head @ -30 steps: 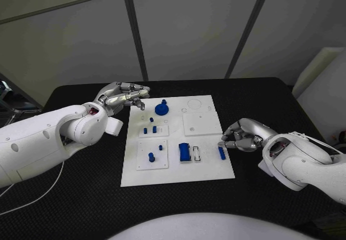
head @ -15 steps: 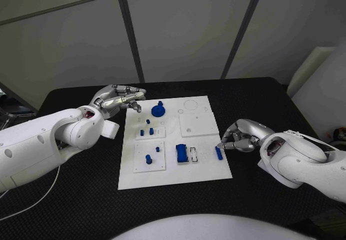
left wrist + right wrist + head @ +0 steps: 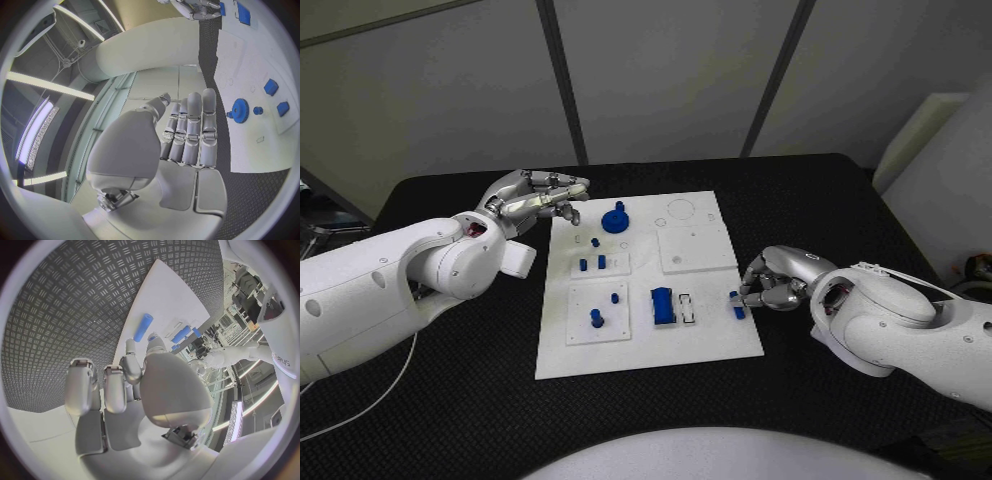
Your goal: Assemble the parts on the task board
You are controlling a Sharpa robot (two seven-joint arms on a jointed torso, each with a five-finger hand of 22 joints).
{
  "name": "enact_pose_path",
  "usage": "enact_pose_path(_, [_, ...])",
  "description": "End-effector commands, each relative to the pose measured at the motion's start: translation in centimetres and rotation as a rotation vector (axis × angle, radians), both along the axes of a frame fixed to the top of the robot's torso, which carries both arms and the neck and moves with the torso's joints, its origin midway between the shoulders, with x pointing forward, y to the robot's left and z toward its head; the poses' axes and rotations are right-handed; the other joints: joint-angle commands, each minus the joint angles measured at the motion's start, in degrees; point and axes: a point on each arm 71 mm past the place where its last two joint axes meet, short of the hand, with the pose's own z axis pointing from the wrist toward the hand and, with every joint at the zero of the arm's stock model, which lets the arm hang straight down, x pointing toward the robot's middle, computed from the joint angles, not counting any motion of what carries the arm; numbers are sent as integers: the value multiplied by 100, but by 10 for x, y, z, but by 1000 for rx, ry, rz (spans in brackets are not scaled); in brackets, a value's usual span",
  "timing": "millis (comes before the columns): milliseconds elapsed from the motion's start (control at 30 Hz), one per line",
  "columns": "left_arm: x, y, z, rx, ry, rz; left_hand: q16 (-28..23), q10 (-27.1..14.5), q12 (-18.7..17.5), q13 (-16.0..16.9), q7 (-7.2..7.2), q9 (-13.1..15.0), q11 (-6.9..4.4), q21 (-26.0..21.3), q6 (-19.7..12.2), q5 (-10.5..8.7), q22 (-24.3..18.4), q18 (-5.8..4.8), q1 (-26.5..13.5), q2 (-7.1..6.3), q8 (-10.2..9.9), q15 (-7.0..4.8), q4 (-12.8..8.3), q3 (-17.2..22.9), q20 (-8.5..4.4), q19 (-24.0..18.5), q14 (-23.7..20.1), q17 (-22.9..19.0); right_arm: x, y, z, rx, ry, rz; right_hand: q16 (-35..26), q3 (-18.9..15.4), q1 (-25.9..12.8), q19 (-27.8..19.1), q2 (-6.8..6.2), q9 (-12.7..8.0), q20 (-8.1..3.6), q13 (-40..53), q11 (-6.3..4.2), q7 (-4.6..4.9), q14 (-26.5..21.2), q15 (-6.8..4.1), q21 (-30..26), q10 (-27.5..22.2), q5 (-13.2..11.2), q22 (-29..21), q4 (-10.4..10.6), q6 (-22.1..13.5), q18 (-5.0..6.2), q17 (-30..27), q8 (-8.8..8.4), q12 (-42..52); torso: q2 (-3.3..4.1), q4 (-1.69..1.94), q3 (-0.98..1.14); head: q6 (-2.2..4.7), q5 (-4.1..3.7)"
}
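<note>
R hand now closer to blue bar, holding nothing; L hand open, raised beside task board.

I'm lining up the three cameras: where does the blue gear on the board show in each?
Head view: blue gear stands at the task board's far end, beside the left hand.
Left wrist view: gear to the right of the fingers.
Right wrist view: cannot make it out.
Shared landmark: the white board.
</note>
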Motion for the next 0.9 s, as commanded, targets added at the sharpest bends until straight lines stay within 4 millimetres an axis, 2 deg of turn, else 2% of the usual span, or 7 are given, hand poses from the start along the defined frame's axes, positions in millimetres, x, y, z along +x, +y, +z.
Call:
enact_pose_path(33, [0, 0, 1, -7, -3, -9, -40, -39, 40, 8, -2, -6, 13, -27, -33, -6, -7, -65, -7, 45, 9, -6, -14, -35, 14, 7, -44, -9, 0, 0, -2, -60, 13, 14, 19, -16, -21, 3, -32, 14, -17, -8, -38, -4, 387, -33, 0, -6, 30, 65, 31, 54, -29, 498, -10, -32, 2, -1, 0, -20, 6])
enact_pose_path(600, [0, 1, 1, -5, -2, -8, -43, -43, 43, 9, -1, -6, 14, -33, -36, -6, -13, -65, -6, 48, 9, -5, -13, -39, 16, 7, -48, -11, -2, 11, -11, -141, 53, 65, 18, 6, 222, 10, 4, 108, -40, 9, -75, -44, 388, -62, 7, -7, 90, 85, -51, 112, -34, 506, 19, -38, 2, -4, -2, -55, 25])
enact_pose_path(767, [0, 1, 1, -5, -1, -8, -51, -56, 52, 12, 2, -5, 17, -50, -44, -7, -26, -64, -2, 55, 11, -1, -10, -51, 19, 4, -59, -14, -3, 16, -12, -161, 55, 82, 17, 120, 511, 14, 91, 155, -60, 14, -98, -65, 389, -83, 9, -13, 69, 93, -186, 114, -35, 510, 17, -51, 4, 0, -3, -72, 34])
enact_pose_path(900, [-1, 1, 1, -5, -1, -8, -51, -56, 52, 12, 2, -5, 17, -50, -44, -7, -26, -64, -2, 55, 11, -1, -10, -51, 19, 4, -59, -14, -2, 18, -13, -180, 51, 93, 15, 187, 672, 15, 111, 182, -69, 12, -105, -72, 389, -91, 8, -20, 22, 95, -271, 114, -36, 511, 10, -67, -1, -3, -4, -81, 44])
